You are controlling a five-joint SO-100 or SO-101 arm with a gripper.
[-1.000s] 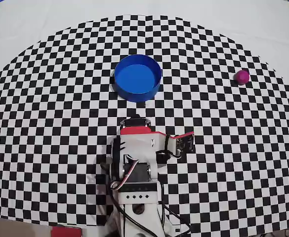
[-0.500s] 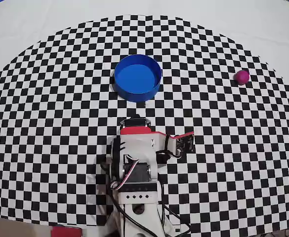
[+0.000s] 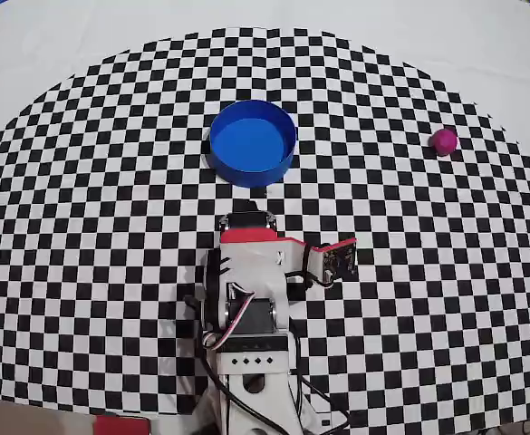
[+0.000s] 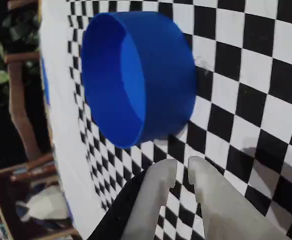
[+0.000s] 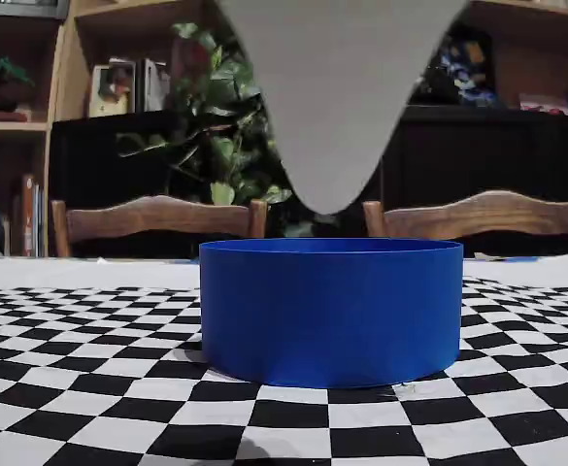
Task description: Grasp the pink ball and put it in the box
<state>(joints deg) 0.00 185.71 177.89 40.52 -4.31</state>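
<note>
Pink ball (image 3: 444,141) far off at the right edge of the checkered mat (image 3: 83,236) in the overhead view, well apart from arm and box. Nearest: white arm (image 3: 251,308) folded near the bottom edge. Gripper (image 4: 182,169) empty, pale fingers (image 4: 158,185) nearly together, slim gap between, low over the mat. Just beyond: round blue box (image 3: 252,142), empty, upright. Farther back in the fixed view: wooden chairs (image 5: 157,218), houseplant (image 5: 211,136), shelves.

home | wooden chairs (image 5: 157,216) | bookshelves (image 5: 31,126) | houseplant (image 5: 220,146)
</note>
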